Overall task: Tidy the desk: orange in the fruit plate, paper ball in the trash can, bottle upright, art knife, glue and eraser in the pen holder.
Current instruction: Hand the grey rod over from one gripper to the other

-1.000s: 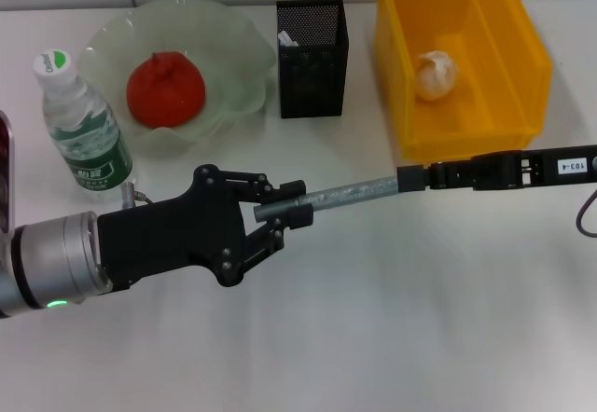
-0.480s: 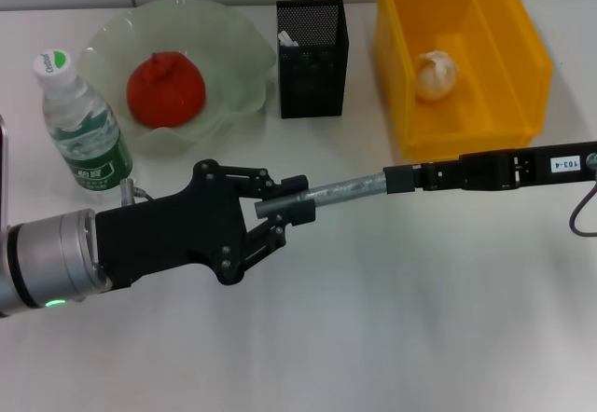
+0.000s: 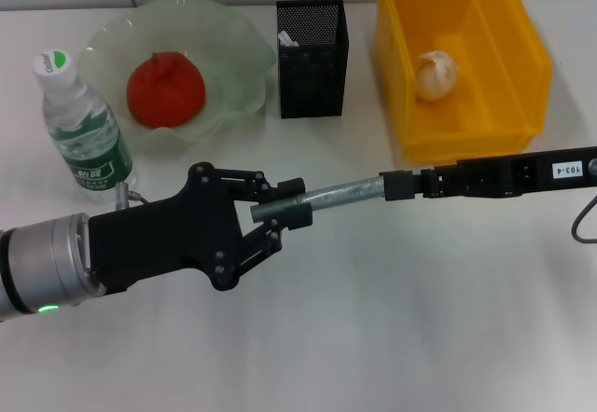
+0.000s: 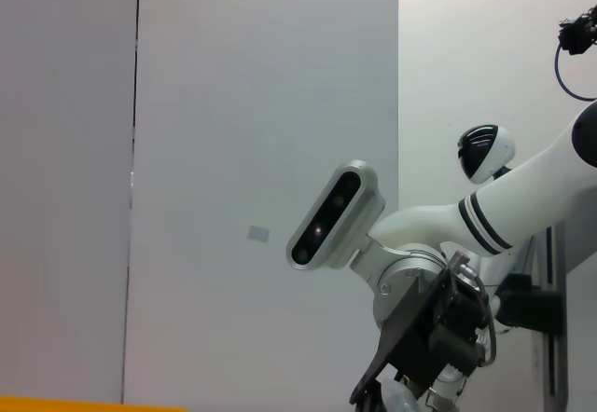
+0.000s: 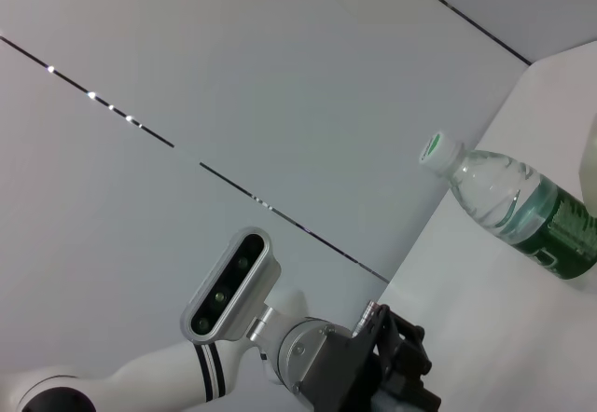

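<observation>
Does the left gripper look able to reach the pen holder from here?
Probably yes: the left gripper, shut on a long grey rod, sits just in front of the pen holder, nothing standing between them.

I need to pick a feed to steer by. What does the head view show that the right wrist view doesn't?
Only the head view shows the orange in the fruit plate, the pen holder, the paper ball in the trash can, and the left gripper shut on a grey rod. Only the right wrist view shows the left arm's wrist camera and the wall. Both show the upright bottle and the table.
</observation>
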You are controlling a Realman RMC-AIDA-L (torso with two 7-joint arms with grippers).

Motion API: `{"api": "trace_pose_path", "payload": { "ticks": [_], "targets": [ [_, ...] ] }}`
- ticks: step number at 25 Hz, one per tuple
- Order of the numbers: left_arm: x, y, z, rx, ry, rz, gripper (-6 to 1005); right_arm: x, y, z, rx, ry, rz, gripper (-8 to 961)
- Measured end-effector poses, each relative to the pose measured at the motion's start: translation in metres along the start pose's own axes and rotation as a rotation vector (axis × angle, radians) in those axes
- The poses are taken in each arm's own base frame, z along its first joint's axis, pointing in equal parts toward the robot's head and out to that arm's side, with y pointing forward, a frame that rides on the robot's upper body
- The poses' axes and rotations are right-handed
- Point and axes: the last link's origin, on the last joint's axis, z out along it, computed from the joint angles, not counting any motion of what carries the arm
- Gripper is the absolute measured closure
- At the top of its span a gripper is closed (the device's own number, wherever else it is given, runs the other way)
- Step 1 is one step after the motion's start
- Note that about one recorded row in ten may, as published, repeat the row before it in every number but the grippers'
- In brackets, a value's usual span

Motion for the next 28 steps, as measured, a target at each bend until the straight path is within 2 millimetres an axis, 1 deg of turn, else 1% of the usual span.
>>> {"api": "trace_pose_path", "payload": {
  "ticks": [8, 14, 16, 28],
  "targets": [
    [-0.0006, 0.0007, -0.0020, -0.001, -0.004, 0.007, 761, 0.0012, 0.0016, -0.0001, -0.009, 0.006, -0.002, 359],
    [-0.0009, 0.0013, -0.0025, -0.005, -0.007, 0.007, 758, 0.0015, 0.0015, -0.0002, -0.009, 0.005, -0.001, 479],
    [-0.0011, 0.0016, -0.0023, -0.008, -0.009, 0.011, 757, 0.0020, 0.0014, -0.0006, -0.008, 0.004, -0.001, 556],
    [-0.0016, 0.0022, -0.0022, -0.011, -0.012, 0.032, 751, 0.0034, 0.0006, -0.0054, 0.003, 0.002, -0.002, 566]
  ]
}}
